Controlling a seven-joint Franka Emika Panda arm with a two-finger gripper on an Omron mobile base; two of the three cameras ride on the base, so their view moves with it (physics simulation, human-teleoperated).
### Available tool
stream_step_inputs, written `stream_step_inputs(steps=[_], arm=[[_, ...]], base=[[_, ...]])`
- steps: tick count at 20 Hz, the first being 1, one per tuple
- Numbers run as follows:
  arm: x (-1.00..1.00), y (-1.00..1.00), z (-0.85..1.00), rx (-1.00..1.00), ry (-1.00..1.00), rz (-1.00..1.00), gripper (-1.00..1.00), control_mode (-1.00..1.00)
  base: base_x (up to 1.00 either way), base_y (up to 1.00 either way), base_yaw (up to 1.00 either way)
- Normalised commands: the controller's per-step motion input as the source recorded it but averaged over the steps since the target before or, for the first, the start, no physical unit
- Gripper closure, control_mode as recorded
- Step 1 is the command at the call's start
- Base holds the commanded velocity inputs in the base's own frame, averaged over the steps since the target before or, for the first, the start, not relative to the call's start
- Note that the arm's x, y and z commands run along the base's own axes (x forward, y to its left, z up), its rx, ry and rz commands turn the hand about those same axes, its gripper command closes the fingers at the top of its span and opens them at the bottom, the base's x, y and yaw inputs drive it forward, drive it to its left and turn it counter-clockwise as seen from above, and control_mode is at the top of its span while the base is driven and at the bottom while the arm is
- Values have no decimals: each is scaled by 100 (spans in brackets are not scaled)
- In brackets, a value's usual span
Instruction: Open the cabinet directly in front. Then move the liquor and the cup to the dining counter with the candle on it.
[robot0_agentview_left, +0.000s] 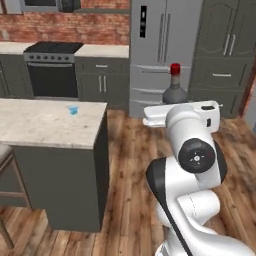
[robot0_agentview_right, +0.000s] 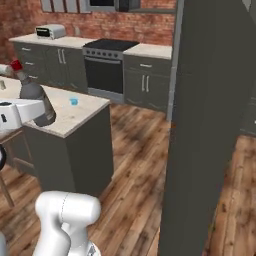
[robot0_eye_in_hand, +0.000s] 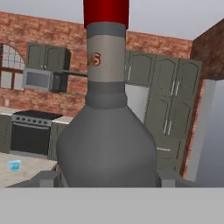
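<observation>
A home kitchen: oven (robot0_agentview_left: 52, 70), fridge (robot0_agentview_left: 162, 55), brick wall (robot0_agentview_left: 80, 27), island counter (robot0_agentview_left: 45, 125).

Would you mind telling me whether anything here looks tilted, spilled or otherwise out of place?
Nothing stands out. The bottle sits upright in the hand, cap on, with no spill on the wood floor or the counter.

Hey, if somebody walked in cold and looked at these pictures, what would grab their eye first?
The grey-brown glass bottle with a red cap looms close in the hand view, gripped low on its body by the hand and held in the air beside the white arm. Next comes the long beige speckled stone island counter, with a small blue object on top.
</observation>
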Motion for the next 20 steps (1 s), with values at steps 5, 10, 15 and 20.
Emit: stream_step_inputs(steps=[5,10,15,20], arm=[[0,0,0,0,0,0,100,100],[0,0,0,0,0,0,100,100],[0,0,0,0,0,0,100,100],[0,0,0,0,0,0,100,100]], base=[[-41,100,-37],[-18,100,-34],[-3,100,-31],[0,100,-27]])
